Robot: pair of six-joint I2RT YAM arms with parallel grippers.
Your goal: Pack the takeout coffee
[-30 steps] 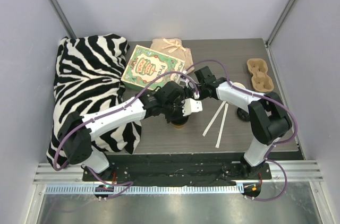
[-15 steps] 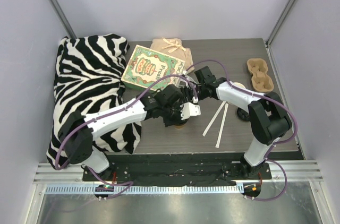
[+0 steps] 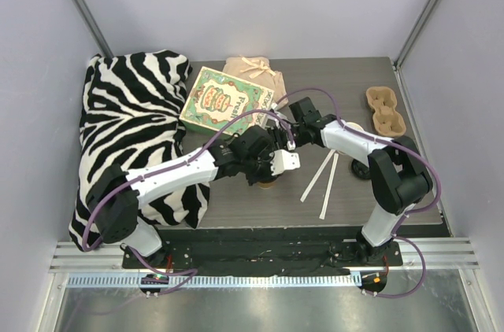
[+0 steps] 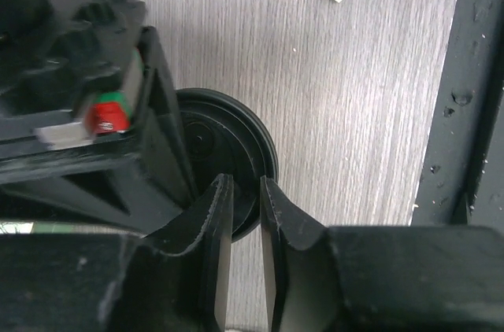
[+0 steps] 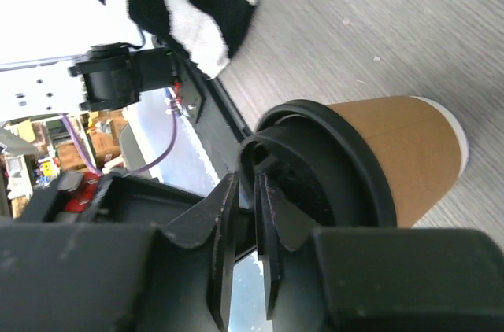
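The grey wood-grain table carries a zebra cloth spread over its left side. A green box and a brown bag lie at the back, and a pulp cup carrier at the right edge. Two white strips lie near the middle. The coffee stands upright just left of them.

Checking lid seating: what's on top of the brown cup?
A black lid sits on the cup. The left gripper and right gripper are both at the lid, slightly open. The lid covers the cup's inside, so any contents can't be seen.
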